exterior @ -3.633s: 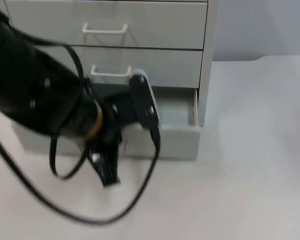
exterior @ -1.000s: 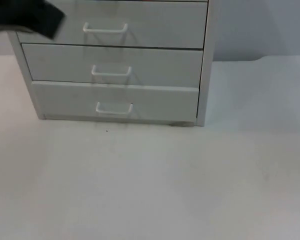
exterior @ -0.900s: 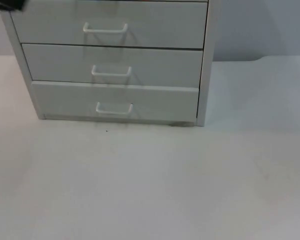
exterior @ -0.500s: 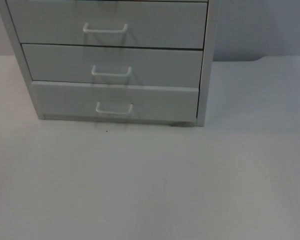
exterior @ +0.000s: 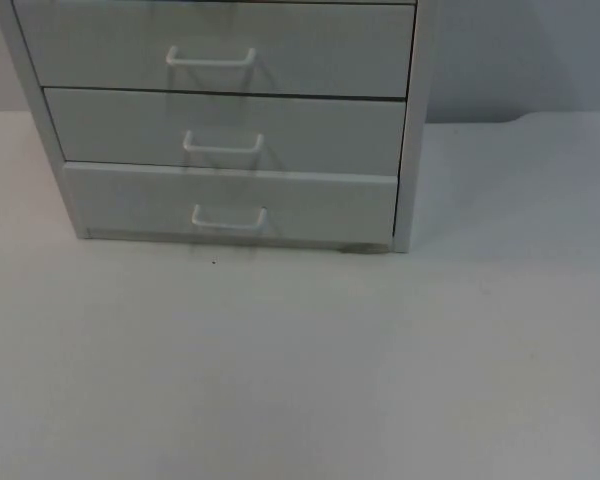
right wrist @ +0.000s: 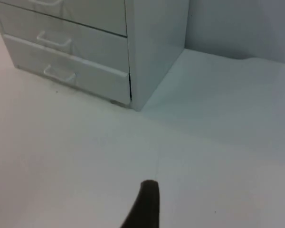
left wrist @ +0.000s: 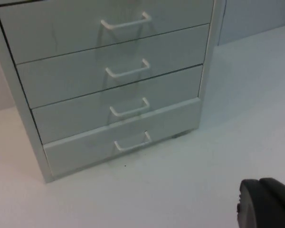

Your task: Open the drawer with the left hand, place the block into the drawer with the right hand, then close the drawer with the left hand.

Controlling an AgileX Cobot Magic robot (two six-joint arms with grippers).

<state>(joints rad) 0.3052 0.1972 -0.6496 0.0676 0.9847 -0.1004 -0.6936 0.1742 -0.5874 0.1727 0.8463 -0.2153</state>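
The left end effector (left wrist: 265, 202) hung above the tabletop (left wrist: 190, 180), well back from the drawer unit (left wrist: 109, 80) and facing its front. The right end effector (right wrist: 147, 204) waited over the tabletop, off the drawer unit's right front corner, one dark fingertip (right wrist: 148, 192) showing.

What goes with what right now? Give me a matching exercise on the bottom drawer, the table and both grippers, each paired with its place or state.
Things:
1. bottom drawer
2. table
3. left gripper
4. right gripper

Places or states:
A. white, with the cabinet standing on it
B. above the table, facing the cabinet's drawer fronts
C. pushed in, handle free
D. above the table, facing the cabinet's corner and plain side wall

Pairs: 1-C, 2-A, 3-B, 4-D
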